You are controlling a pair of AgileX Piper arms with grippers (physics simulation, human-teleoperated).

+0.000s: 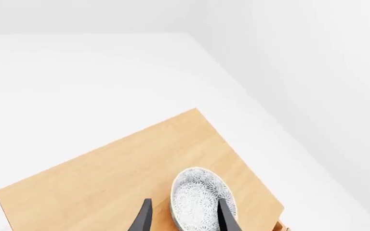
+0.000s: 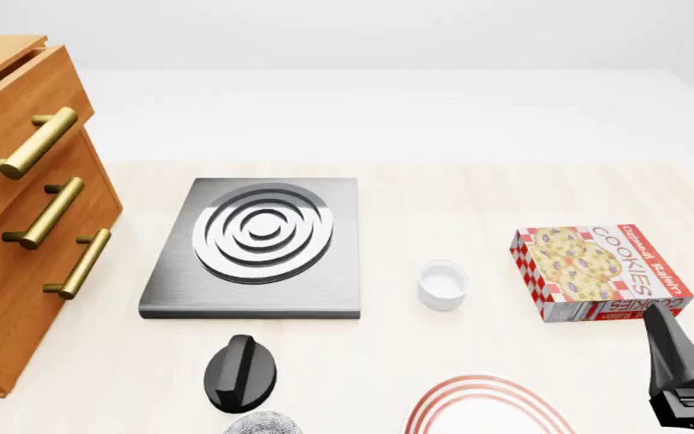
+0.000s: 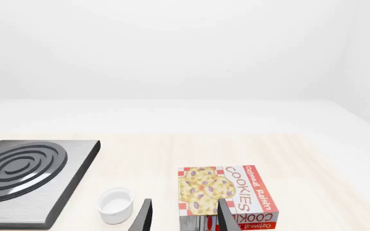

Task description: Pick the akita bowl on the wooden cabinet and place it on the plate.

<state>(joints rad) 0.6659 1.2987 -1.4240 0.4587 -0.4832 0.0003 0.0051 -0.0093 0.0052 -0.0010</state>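
Tabletop (image 2: 444, 194) of pale wood, white walls behind.

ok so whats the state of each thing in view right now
akita bowl: upright, one left finger inside the rim, one outside
wooden cabinet: drawers shut
plate: bare where visible
white cup: upright
cookie box: lying flat
left gripper: open
right gripper: open, empty

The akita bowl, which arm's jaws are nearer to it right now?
Left. The left gripper straddles the akita bowl rim atop the wooden cabinet. The right gripper hangs in front of the cookie box, far across the table.
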